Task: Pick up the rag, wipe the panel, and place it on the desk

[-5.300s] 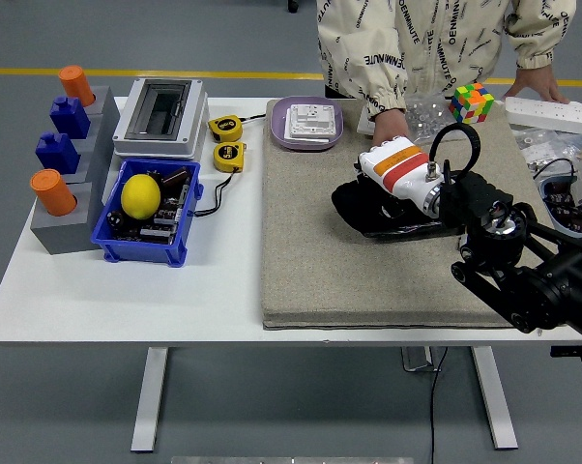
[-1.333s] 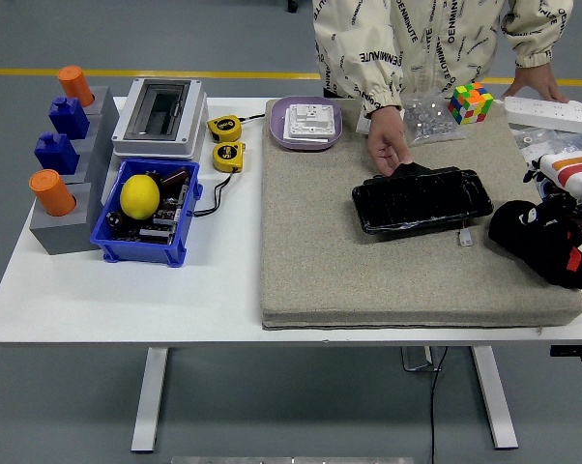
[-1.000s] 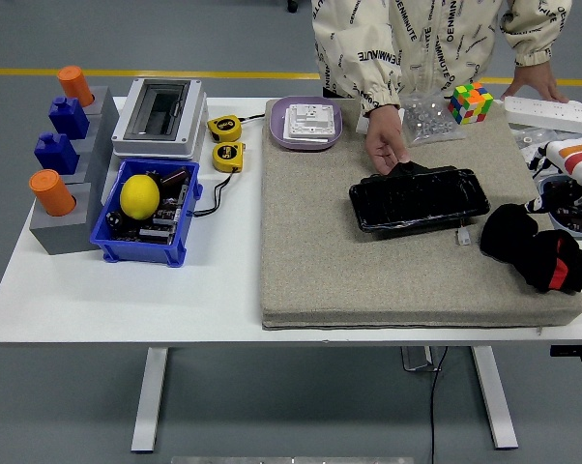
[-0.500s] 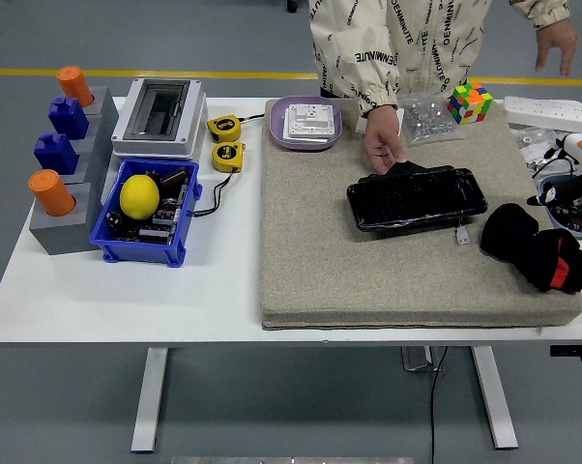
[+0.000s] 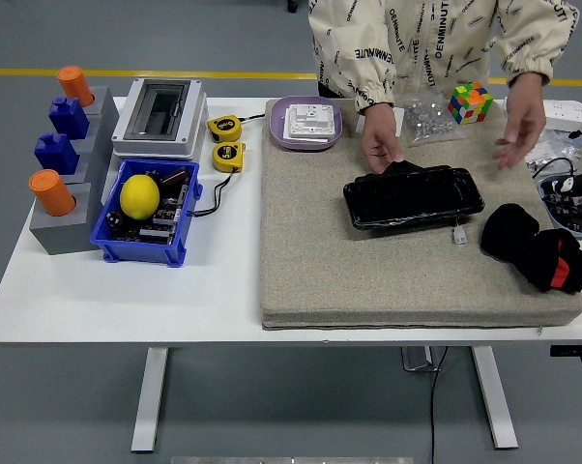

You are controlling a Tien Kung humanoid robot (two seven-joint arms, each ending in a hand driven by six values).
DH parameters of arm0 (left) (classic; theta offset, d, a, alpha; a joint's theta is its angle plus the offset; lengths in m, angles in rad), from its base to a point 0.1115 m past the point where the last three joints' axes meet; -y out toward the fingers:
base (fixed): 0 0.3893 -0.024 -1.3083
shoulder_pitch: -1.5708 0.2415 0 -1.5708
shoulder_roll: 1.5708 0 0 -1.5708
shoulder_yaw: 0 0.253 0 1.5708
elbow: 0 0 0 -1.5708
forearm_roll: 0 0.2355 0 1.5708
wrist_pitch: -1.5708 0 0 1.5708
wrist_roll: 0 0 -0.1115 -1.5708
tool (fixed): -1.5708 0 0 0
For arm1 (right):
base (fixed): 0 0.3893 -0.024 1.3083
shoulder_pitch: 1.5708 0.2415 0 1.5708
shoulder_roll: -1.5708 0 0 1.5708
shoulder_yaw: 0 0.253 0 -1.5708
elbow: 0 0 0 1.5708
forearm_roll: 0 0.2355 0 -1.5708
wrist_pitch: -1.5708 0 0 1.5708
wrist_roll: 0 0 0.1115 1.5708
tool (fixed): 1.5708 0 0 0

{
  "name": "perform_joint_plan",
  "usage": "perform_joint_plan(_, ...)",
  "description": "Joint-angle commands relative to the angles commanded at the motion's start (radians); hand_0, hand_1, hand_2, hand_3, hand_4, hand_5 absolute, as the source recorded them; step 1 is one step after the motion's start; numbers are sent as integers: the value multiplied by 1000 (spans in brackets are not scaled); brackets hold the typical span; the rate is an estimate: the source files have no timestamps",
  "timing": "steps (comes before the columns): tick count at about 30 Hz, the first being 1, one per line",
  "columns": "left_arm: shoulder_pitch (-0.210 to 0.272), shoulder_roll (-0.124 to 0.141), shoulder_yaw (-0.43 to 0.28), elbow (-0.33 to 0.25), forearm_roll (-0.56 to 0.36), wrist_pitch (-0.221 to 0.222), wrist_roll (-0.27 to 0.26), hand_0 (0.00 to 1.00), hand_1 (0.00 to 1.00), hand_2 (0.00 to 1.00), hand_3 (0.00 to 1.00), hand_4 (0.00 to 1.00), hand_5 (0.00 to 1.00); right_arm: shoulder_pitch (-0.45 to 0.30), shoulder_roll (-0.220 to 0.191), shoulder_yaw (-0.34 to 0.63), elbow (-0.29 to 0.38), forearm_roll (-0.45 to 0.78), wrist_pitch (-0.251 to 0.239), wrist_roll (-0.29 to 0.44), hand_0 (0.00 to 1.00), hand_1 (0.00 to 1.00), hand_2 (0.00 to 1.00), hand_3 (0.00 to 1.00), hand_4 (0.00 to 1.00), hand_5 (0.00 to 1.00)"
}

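From the head view, only part of my right hand shows, at the right edge over a bin, so I cannot tell how those fingers stand, and my left arm is out of sight altogether. The black rag lies crumpled on the tan mat near the table's front right corner, a red patch showing in its folds, with nothing holding it. The black panel rests flat on the mat toward the far right of the table, just beside the rag but apart from it. The person's hand touches the panel's far left corner, while the person's other hand hovers open above the far right edge, near the Rubik's cube. Judging by how things lie, the rag is already set down, so I reckon the task is essentially finished, with nothing obvious left for me.
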Motion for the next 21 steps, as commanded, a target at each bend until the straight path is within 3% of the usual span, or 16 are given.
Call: perform_joint_plan(21,0,1,-13,0,11,0,0,635,658,685,573,613,509,-129,27,130,129,-23,74,-69,707,682,772,775,998,654)
